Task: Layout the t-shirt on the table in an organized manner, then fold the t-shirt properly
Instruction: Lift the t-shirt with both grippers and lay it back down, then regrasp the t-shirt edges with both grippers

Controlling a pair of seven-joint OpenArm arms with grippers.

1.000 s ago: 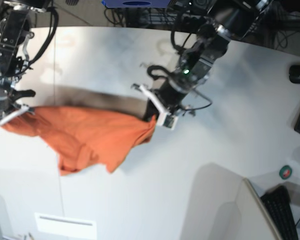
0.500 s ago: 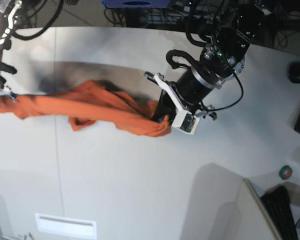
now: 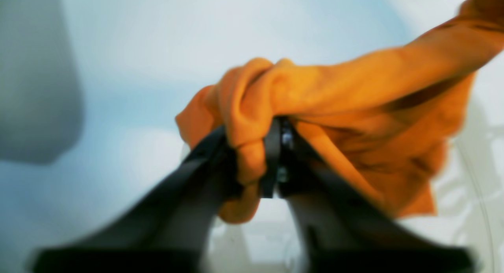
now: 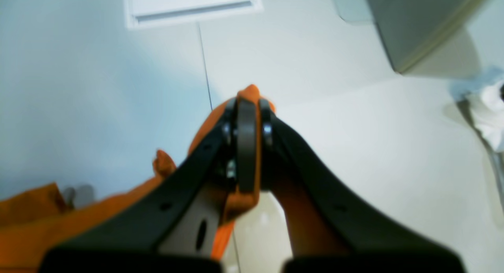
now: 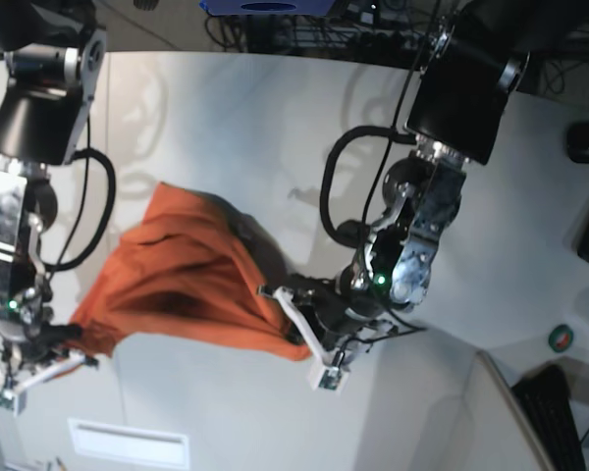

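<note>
The orange t-shirt (image 5: 182, 285) hangs stretched between my two grippers low over the white table (image 5: 226, 118), its far part bunched toward the back. In the base view my left gripper (image 5: 302, 345) pinches the shirt's right corner and my right gripper (image 5: 64, 348) pinches its left corner. Up close in the left wrist view, the left gripper (image 3: 252, 147) is shut on a thick wad of the t-shirt (image 3: 354, 91). The right gripper (image 4: 248, 119) is shut on a thin fold of the t-shirt (image 4: 39, 221) above the table's seam.
A white slotted panel (image 5: 128, 444) lies at the table's front edge. A grey partition (image 5: 442, 402) stands at the front right, with a keyboard (image 5: 555, 417) and a green tape roll (image 5: 562, 339) beyond it. A black mouse (image 5: 587, 144) sits far right.
Both arms have swung toward the table's front, carrying the t-shirt with them. The shirt went from a twisted rope to a wider sheet spread between the grippers.
</note>
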